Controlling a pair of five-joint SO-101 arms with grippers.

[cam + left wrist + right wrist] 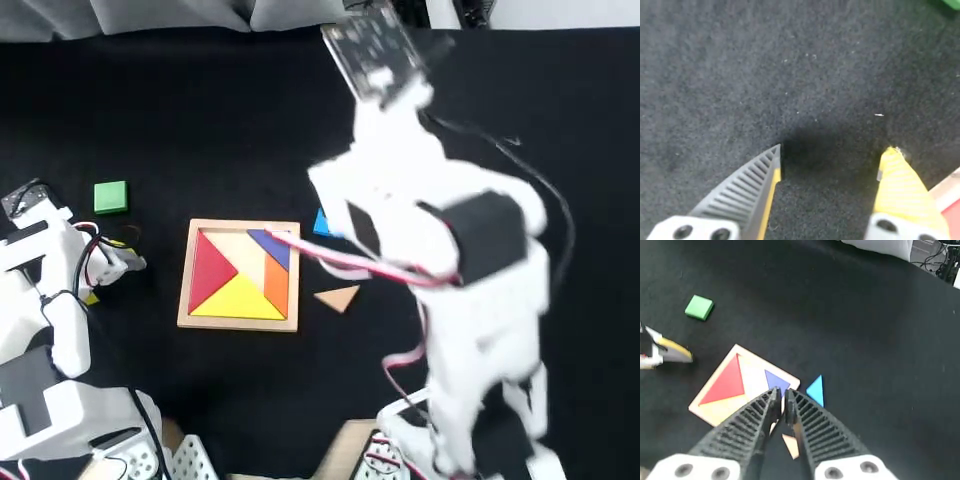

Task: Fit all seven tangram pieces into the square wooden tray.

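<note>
Cloth (200, 120): tray (186, 275) holds four pieces (210, 268) (240, 300) (272, 245) (277, 285), three loose (111, 196) (322, 222) (338, 297); left claw (830, 152) spread, right claw (781, 394) closed.

Wooden tray (238, 224) partly filled; 3 pieces outside: green square (111, 196), blue triangle (322, 223), tan triangle (338, 297).

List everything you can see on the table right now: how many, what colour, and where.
wooden tray: one, pale wood, mid-cloth.
red triangle: one, in the tray.
yellow triangle: one, in the tray.
orange piece: one, in the tray.
purple piece: one, in the tray.
green square: one, on the cloth, apart from the tray.
blue triangle: one, on the cloth by a tray corner.
tan triangle: one, on the cloth beside the tray.
cloth: one, black, covers the table.
left gripper: open, over bare cloth.
right gripper: shut, raised near the tray.
</note>
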